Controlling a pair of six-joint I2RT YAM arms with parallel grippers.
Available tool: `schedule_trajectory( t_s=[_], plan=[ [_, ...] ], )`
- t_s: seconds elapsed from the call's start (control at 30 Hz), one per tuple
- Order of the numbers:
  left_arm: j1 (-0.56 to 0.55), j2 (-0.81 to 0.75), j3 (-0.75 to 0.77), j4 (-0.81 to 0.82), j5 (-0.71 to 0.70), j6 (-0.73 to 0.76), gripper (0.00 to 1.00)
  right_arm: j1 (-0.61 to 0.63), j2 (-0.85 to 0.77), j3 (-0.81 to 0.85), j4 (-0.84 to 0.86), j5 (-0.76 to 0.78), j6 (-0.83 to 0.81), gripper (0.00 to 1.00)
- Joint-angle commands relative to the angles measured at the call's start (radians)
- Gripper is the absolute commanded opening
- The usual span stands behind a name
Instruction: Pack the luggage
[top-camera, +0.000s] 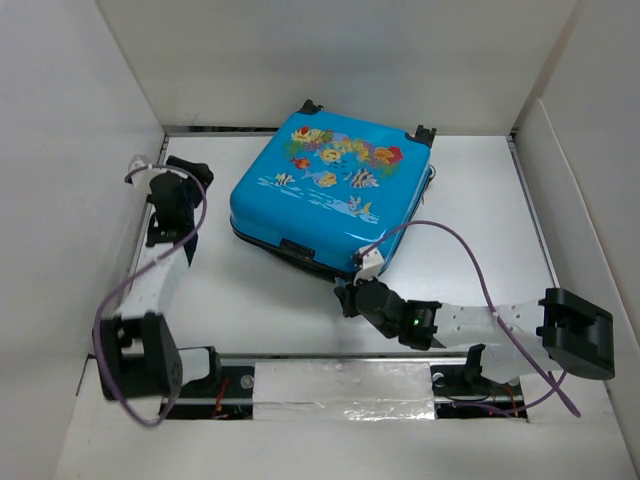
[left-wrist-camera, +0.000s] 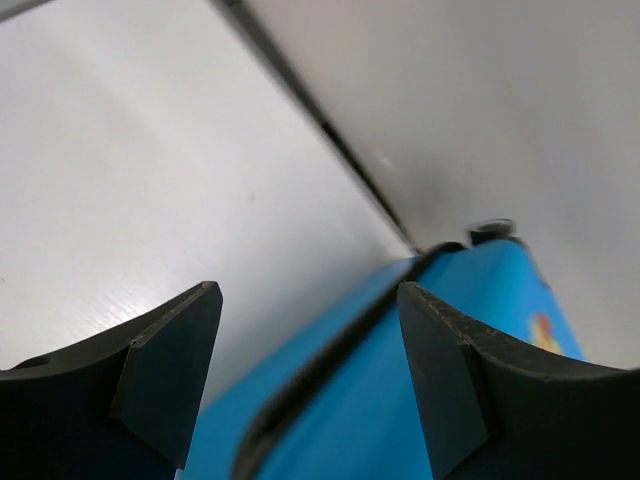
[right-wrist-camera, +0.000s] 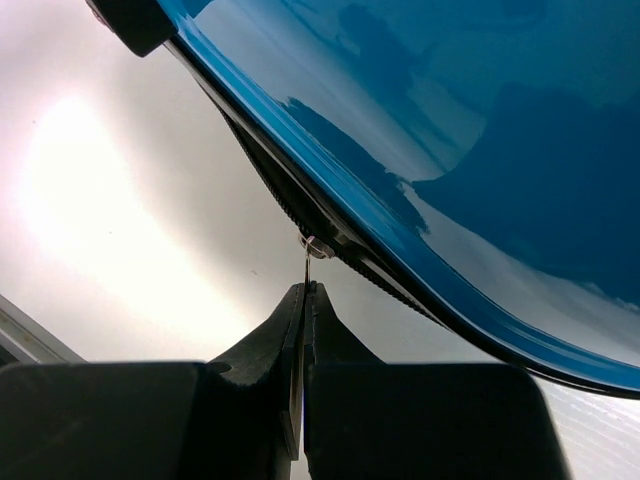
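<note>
The luggage (top-camera: 325, 190), a bright blue suitcase with fish and coral print, lies flat and closed in the middle of the table, wheels toward the back. My right gripper (top-camera: 345, 297) is at its near edge, shut on the thin metal zipper pull (right-wrist-camera: 308, 262) that hangs from the black zipper track (right-wrist-camera: 270, 185) under the blue shell (right-wrist-camera: 450, 130). My left gripper (top-camera: 188, 172) is open and empty, hovering left of the suitcase; its fingers (left-wrist-camera: 165, 370) frame the blue shell and dark seam (left-wrist-camera: 330, 360) in the left wrist view.
White walls enclose the table on the left, back and right. A dark slot (left-wrist-camera: 330, 135) runs along the base of the back wall. A foil-taped strip (top-camera: 340, 390) lies between the arm bases at the near edge. Purple cables loop from both arms.
</note>
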Motion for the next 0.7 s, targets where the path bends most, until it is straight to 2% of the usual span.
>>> schedule_trajectory(
  t_s=[0.0,0.03,0.1,0.3,0.5,0.67],
  plan=[
    [0.069,0.193,0.131,-0.025,0.263,-0.004,0.68,0.014,0.007,0.057,0.073,-0.08,-0.024,0.0],
    [0.069,0.279,0.194,-0.078,0.291,0.021,0.68,0.024,0.016,0.071,0.076,-0.084,-0.036,0.0],
    [0.036,0.316,0.185,-0.033,0.367,0.024,0.66,0.024,0.036,0.089,0.087,-0.085,-0.049,0.0],
    [-0.066,0.375,0.147,0.019,0.369,0.013,0.66,0.033,0.153,0.207,0.099,-0.1,-0.09,0.0],
    [-0.164,0.343,0.075,0.067,0.395,0.032,0.66,0.033,0.292,0.374,0.122,-0.137,-0.168,0.0],
    [-0.175,0.26,-0.029,0.113,0.446,0.038,0.66,0.024,0.386,0.514,0.161,-0.24,-0.288,0.0]
  ],
)
